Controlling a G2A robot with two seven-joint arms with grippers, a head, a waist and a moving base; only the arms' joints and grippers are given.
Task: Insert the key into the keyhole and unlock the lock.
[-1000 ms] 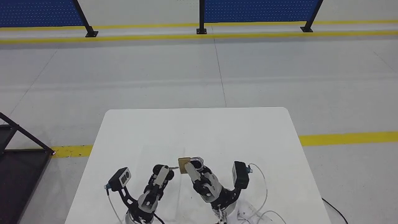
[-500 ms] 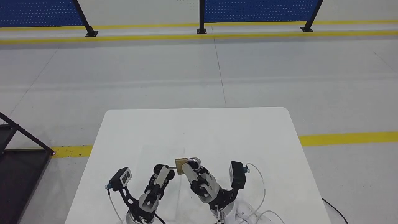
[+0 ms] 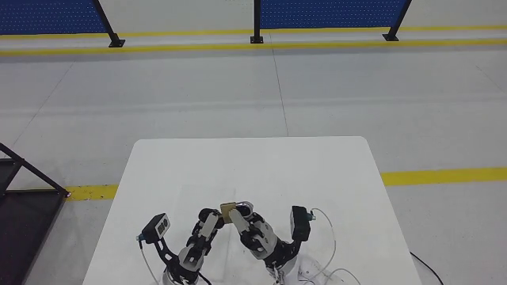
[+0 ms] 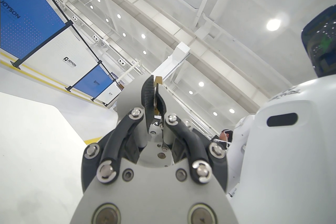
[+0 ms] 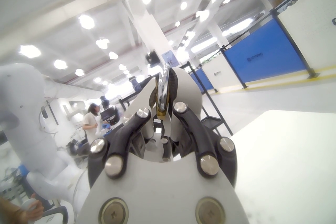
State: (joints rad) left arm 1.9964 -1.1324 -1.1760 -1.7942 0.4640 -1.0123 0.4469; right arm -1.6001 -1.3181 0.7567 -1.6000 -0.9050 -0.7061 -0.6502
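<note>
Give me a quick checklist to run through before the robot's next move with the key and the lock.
1. Left gripper shut on the key: no, it is opening.
2. Right gripper shut on the lock: ok.
3. Key and lock brought close: ok. In the top view the two grippers sit side by side over the table with the lock between them.
4. Key tip lined up with the keyhole: cannot tell, because the keyhole is hidden.
5. Key already inside the lock: cannot tell, because the contact is too small to see in the top view.
</note>
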